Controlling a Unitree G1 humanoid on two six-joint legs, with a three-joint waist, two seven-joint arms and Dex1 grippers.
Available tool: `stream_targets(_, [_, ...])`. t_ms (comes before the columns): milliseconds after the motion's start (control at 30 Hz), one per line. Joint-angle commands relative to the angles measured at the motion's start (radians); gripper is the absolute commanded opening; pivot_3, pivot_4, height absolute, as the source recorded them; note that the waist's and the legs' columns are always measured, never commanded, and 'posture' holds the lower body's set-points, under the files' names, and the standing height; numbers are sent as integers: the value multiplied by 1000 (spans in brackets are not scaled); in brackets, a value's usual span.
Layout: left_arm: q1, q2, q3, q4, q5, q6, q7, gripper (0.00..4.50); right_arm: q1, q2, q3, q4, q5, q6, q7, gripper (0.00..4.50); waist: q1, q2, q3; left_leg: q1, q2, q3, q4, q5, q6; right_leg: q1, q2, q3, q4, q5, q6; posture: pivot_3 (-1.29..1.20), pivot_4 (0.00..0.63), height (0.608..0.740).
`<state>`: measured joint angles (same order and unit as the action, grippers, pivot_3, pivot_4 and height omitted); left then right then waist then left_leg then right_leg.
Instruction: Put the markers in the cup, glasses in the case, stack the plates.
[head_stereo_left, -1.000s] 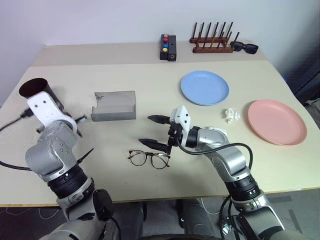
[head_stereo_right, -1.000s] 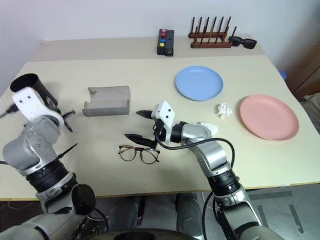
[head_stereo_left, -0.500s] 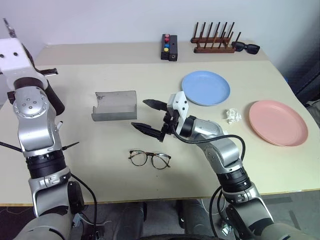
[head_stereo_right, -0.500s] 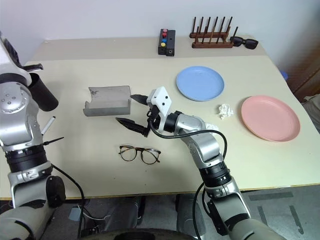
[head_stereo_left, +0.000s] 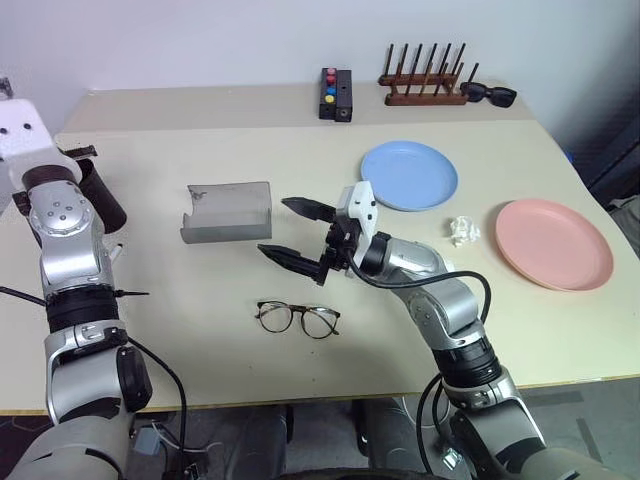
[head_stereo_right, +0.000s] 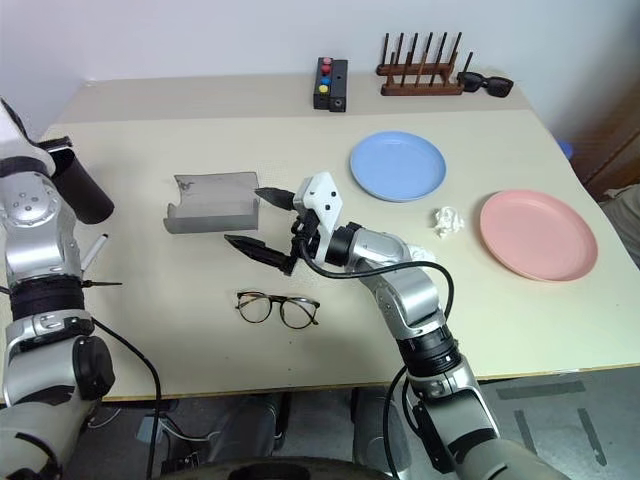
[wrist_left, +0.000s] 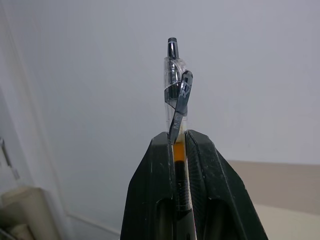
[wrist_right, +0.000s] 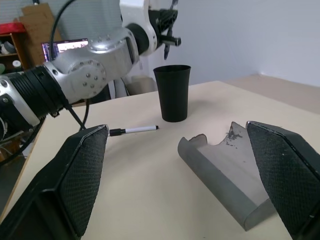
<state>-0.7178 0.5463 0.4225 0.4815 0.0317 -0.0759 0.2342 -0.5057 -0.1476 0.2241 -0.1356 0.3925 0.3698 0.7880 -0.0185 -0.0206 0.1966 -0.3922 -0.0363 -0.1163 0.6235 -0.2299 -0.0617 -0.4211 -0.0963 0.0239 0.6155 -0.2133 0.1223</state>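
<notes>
2 markers are in play. The dark one (wrist_left: 176, 100) stands clamped between the left gripper's (wrist_left: 179, 145) black fingers, its long axis running straight along them, clip and clicker end poking out past the fingertips, an orange-yellow band showing in the slit between them. That gripper is raised above the dark cup (wrist_right: 172, 93), seen from the right wrist camera. The cup stands upright near the table's (head_stereo_left: 300, 160) left edge, rim up. The white marker (wrist_right: 134, 130) lies flat on the table just in front of the cup, black cap pointing away from the case.

Right gripper (head_stereo_left: 290, 232) hovers at centre table with its jaws wide apart, holding nothing, fingers aimed to the robot's left toward the grey case (head_stereo_left: 227, 211). The case lies open, its long axis running left to right, with its hollow facing up.

Glasses (head_stereo_left: 297, 317) rest on the table nearer the robot than the right gripper, frame running left to right, apart from the case.

2 plates sit well apart on the right side: the blue plate (head_stereo_left: 408, 175) farther back, the pink plate (head_stereo_left: 553, 243) nearer the right edge, with a crumpled white scrap (head_stereo_left: 462, 231) between them.
</notes>
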Motion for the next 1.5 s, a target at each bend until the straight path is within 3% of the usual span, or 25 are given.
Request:
stream_targets(33, [2,26,17,-2,-8,-44,18,58,-4,4,-9,-48,26,1,0,4500,0,0,0,0,0,0,0,0,0,0,0,0,0,0,0,0,150,739])
stream_targets(500, [42,9,16,12,-51,-45,21,58,-10,1,-8,-40,37,6,9,4500,0,0,0,0,0,0,0,0,0,0,0,0,0,0,0,0,150,739])
stream_targets(633, [43,5,11,8,-56,-42,33,1663,-11,0,-9,-41,37,9,9,4500,0,0,0,0,0,0,0,0,0,0,0,0,0,0,0,0,150,739])
stream_targets(800, [40,1,5,5,-57,-36,44,4193,-13,-2,-11,-38,37,10,11,4500,0,0,0,0,0,0,0,0,0,0,0,0,1,0,0,0,150,739])
stream_targets(1000, [43,-9,9,-53,-80,-22,34,4193,-15,-3,-9,-39,38,10,12,4500,0,0,0,0,0,0,0,0,0,0,0,0,1,0,0,0,150,739])
stream_targets(1100, [53,-13,-1,-156,-137,2,-57,4193,-13,-4,-9,-42,38,12,12,4500,0,0,0,0,0,0,0,0,0,0,0,0,1,0,0,0,150,739])
stream_targets(1133, [73,-6,-8,-219,-172,43,-112,4362,-11,-4,-9,-45,38,13,11,4500,-1,0,0,0,0,0,0,0,0,0,0,0,1,0,0,0,150,739])
stream_targets(1333, [270,88,48,-559,-435,370,-392,4362,1,-9,-8,-59,38,20,3,4500,-21,0,0,0,1,0,-1,0,0,-1,0,0,1,0,0,0,150,739])
stream_targets(1500, [469,226,169,-680,-595,708,-500,4362,7,-16,-9,-66,37,25,4,4500,-36,0,0,0,1,0,-3,0,0,-3,1,1,2,0,-1,0,150,739])
